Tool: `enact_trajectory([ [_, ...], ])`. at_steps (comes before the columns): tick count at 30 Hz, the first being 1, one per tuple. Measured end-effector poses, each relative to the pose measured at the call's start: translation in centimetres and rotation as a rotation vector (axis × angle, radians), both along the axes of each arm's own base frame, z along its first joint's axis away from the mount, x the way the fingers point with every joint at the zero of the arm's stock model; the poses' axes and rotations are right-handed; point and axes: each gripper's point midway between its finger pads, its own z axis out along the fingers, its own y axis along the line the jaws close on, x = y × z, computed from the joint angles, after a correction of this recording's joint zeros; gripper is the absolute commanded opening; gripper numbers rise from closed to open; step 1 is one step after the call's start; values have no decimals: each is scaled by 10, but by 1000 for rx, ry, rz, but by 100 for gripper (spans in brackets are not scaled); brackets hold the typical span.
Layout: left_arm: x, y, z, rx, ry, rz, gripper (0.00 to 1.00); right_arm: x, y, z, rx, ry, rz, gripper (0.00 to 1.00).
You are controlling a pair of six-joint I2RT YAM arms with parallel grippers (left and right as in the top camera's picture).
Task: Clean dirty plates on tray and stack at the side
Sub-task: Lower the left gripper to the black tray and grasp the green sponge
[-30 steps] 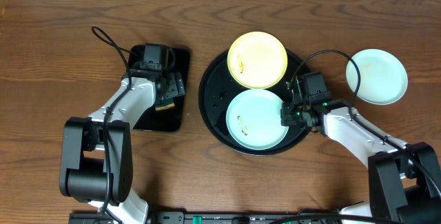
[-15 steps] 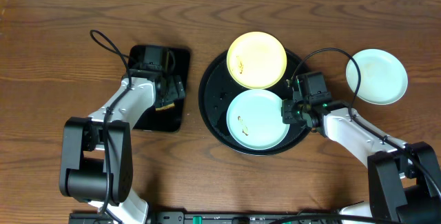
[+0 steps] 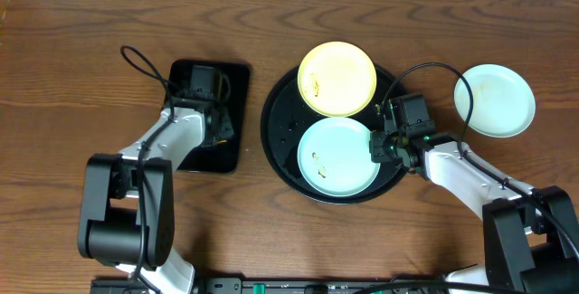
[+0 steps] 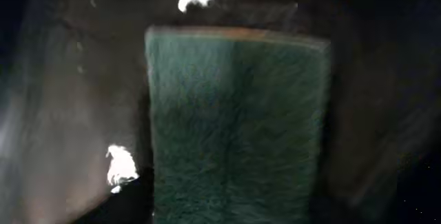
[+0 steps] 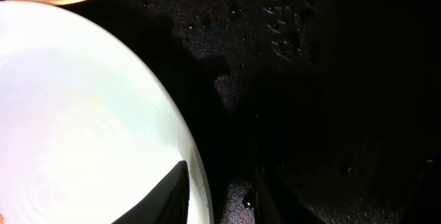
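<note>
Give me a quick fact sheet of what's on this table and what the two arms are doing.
Round tray: holds two plates
Yellow plate: on tray, brown smear
Green plate: on tray, brown smear
Side plate: on the table, right of tray
Rectangular tray: holds a green sponge
Left gripper: over the sponge, grip unclear
Right gripper: open, astride the green plate's right rim

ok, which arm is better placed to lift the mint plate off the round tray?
Right. The right gripper sits at the rim of the mint plate on the round tray, jaws straddling that rim. The left gripper is over the sponge on the rectangular tray.
</note>
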Motion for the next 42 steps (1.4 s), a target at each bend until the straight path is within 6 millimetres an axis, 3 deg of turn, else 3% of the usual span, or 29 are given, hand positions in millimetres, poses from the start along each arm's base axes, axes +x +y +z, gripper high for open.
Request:
enact_trajectory([
  [3, 5, 0, 0, -4, -32, 2, 77, 0, 0, 0, 0, 0, 0, 29],
  [7, 13, -1, 1, -9, -74, 1, 75, 0, 0, 0, -2, -1, 4, 40],
  [16, 24, -2, -2, -2, -111, -20, 68, 8, 2, 4, 4, -40, 13, 42],
  [21, 34, -2, -2, 8, -139, -45, 27, 9, 3, 4, 5, -48, 16, 41],
  [24, 34, -3, -2, 17, -135, -70, 15, 8, 2, 3, 4, -45, 16, 41],
  [29, 31, -2, 3, 26, -131, -96, 13, 8, 2, 3, 4, -45, 16, 43],
  [33, 33, 4, 37, 25, -198, -84, 12, 8, 2, 3, 5, -46, 16, 44],
  [37, 39, 11, 104, 19, -369, -63, 8, 8, 2, 3, 3, -47, 19, 48],
  [39, 35, 13, 124, 19, -411, -61, 8, 8, 2, 3, 0, -48, 26, 48],
  [42, 29, 15, 136, 16, -423, -72, 7, 8, 2, 3, -2, -49, 29, 50],
])
